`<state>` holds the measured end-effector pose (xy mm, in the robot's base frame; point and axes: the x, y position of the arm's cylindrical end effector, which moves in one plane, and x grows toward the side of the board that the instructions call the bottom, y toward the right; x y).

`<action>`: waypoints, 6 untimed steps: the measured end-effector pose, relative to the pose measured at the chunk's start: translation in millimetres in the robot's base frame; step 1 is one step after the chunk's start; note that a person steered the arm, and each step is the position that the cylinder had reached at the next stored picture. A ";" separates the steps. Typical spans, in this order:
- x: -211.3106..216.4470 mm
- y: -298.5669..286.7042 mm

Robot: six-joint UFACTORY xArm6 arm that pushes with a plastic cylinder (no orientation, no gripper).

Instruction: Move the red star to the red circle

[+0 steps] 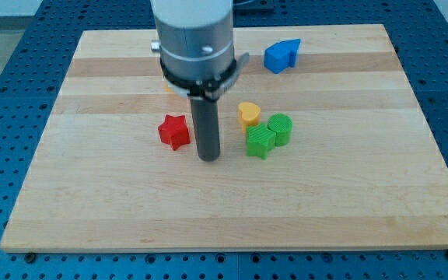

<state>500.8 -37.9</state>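
Observation:
The red star [174, 131] lies on the wooden board [131, 202], a little left of the middle. My tip [208, 159] stands just to the star's right and slightly toward the view's bottom, with a small gap between them. No red circle shows in the view; the arm's grey body [194, 39] covers part of the board's top middle.
A yellow heart [248, 114], a green star [260, 141] and a green circle [280, 129] cluster right of my tip. A blue block [282, 55] lies near the board's top edge. A sliver of a yellow block [167, 88] peeks out beside the arm.

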 end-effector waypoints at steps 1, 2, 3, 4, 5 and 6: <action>-23.3 -23.9; -59.2 -31.8; -32.9 -24.6; -17.1 -66.4; -72.0 -71.3; -95.2 -59.6</action>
